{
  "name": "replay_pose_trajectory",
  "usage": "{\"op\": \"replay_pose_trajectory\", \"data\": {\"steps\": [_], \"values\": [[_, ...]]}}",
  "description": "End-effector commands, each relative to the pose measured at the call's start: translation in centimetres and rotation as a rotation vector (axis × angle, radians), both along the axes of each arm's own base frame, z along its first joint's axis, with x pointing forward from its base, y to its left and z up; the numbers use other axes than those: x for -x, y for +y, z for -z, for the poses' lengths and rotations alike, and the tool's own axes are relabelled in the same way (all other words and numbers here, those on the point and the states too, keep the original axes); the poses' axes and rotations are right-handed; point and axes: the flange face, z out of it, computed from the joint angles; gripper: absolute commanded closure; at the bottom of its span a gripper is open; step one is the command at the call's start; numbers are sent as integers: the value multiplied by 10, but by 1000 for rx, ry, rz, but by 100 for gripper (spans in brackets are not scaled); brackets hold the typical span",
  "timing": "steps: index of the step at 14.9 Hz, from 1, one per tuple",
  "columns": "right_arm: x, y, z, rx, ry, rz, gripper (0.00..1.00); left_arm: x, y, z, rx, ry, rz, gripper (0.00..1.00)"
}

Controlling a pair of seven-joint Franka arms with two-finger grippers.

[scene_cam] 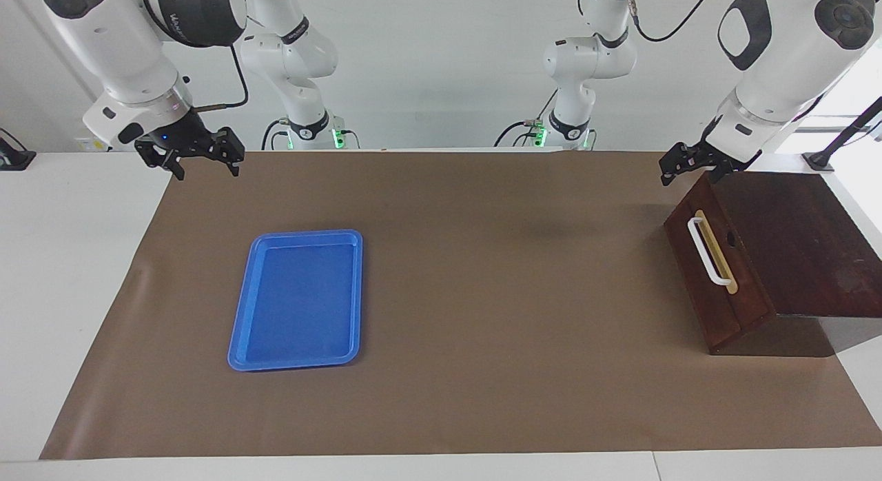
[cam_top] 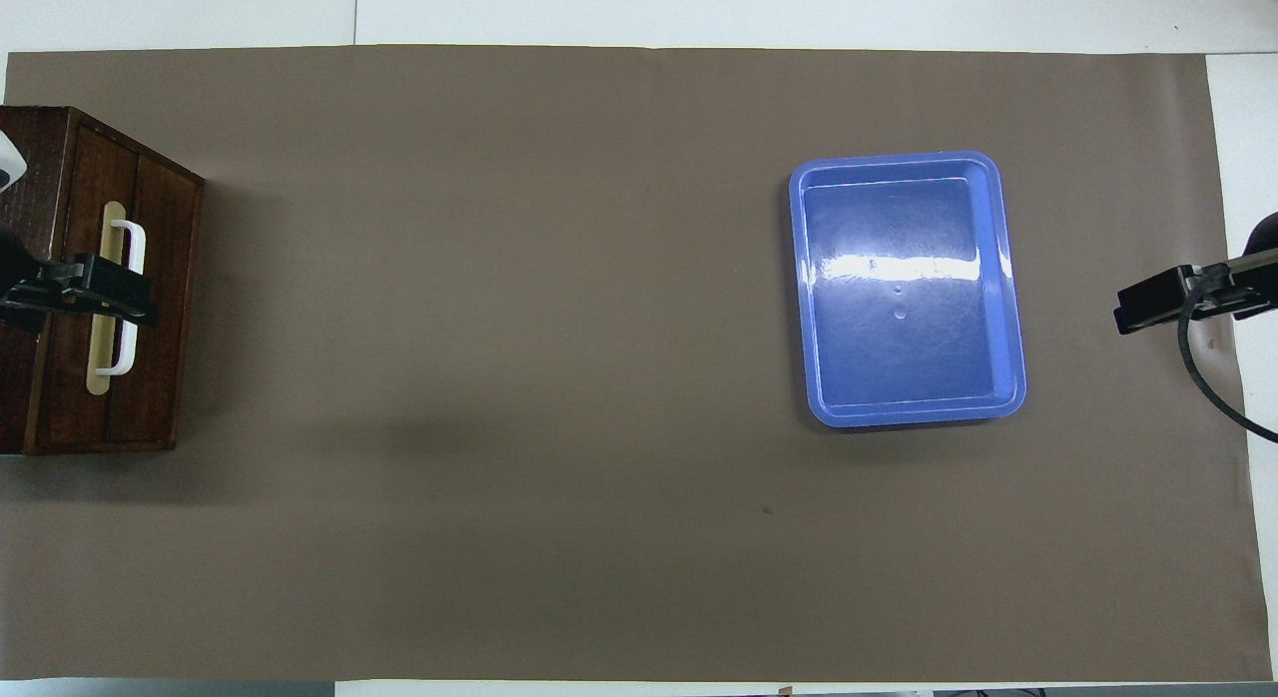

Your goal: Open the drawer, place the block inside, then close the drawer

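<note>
facing view, drawer shut, blue tray bare, left gripper and right gripper agape, holding nothing

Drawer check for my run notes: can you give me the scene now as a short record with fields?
drawer: shut, at the left arm's end of the table
handle: white bar, untouched
block: not in view
tray: blue, nothing in it, toward the right arm's end
left gripper: open, raised above the drawer's top corner
right gripper: open, waiting above the mat's edge
</note>
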Motion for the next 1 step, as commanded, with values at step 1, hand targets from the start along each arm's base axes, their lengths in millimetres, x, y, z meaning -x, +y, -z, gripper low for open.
{"op": "replay_pose_trajectory", "data": {"steps": [1], "values": [[4, -2, -1, -19, -2, 18, 0, 2, -4, -10, 14, -8, 14, 0]]}}
